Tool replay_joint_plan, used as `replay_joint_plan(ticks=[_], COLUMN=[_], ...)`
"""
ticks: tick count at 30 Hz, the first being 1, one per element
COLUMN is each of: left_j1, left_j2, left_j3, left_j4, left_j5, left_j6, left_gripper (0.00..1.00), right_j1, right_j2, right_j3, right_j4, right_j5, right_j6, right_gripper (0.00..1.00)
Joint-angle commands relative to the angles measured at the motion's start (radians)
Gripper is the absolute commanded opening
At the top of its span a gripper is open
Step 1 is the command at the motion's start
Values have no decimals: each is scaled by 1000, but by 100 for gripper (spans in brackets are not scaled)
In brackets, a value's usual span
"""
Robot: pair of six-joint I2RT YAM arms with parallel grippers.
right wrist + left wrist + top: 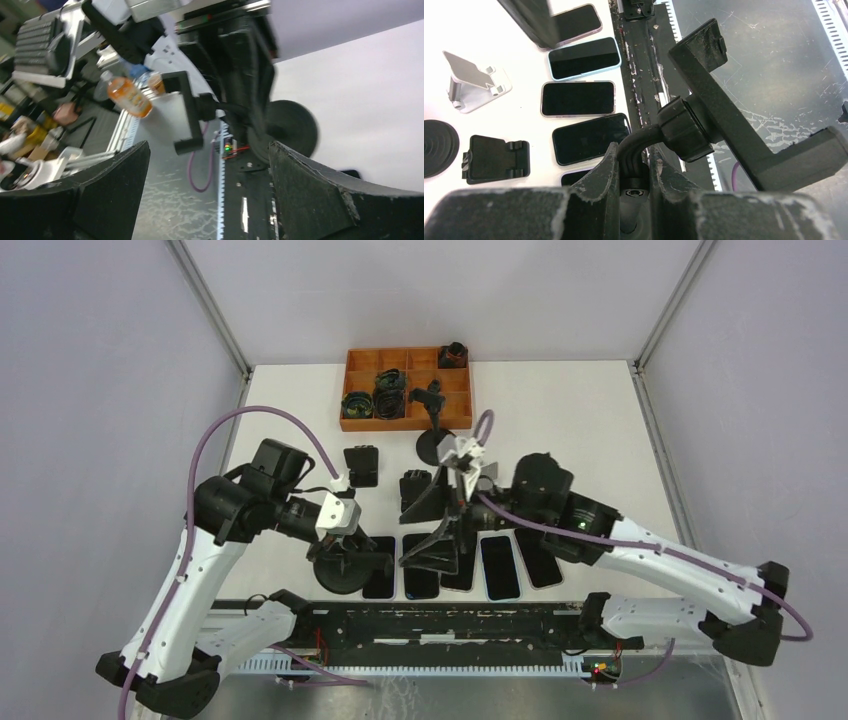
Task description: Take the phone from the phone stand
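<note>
**benchrat:** So where's the phone? From the left wrist view, the cradle on the phone stand looks bare, with nothing between its two end clamps.

**yam_fan:** Yep, no phone in it. The only ones visible are the row of phones lying flat on the table, long sides next to each other, right beside the stand's suction base. It's not possible to tell which one is the task's phone.

**benchrat:** And the grippers?

**yam_fan:** The left gripper is pinched tight on the stand's bent neck, just below the round joint. The right gripper is spread wide and has nothing in it. It faces the empty cradle, which lies to its left and well out in front of the fingertips. The cradle's long axis looks crosswise to the line between the fingers, though that view is blurry.

**benchrat:** So the removal's done?

**yam_fan:** Looks that way to me. If a phone needs touching, the right arm is free, but its fingers hang well above the row.
</note>
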Motion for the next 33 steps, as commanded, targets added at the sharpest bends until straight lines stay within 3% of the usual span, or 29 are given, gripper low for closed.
replay_joint_plan(ticks=[1, 7, 11, 15, 17, 20, 22, 25, 28, 33], left_j1=[-3, -3, -4, -3, -3, -3, -4, -5, -3, -3], left_j2=[-2, 0, 1, 1, 2, 1, 0, -6, -21, -37], left_j3=[13, 3, -3, -3, -5, -5, -7, -8, -7, -11], left_j4=[47, 49, 49, 48, 47, 49, 63, 95, 138, 228], left_j5=[32, 8, -5, -9, -8, -10, -15, -32, -50, -105], left_j6=[3, 21, 34, 33, 28, 22, -3, -50, -111, -216], left_gripper=[2, 2, 2, 2, 2, 4, 19, 71, 98, 100], right_j1=[108, 168, 174, 174, 174, 173, 172, 151, 100, -79], right_j2=[113, 229, 272, 277, 272, 249, 222, 175, 134, 61], right_j3=[110, 212, 236, 222, 227, 227, 218, 202, 199, 200], right_j4=[47, -20, -52, -54, -71, -79, -70, -51, -82, -250], right_j5=[-34, -47, -53, -42, -12, 42, 84, 110, 122, 118], right_j6=[-35, -43, -31, -40, -69, -108, -133, -146, -146, -184], right_gripper=[92, 83, 67, 45, 23, 1, 0, 0, 0, 0])
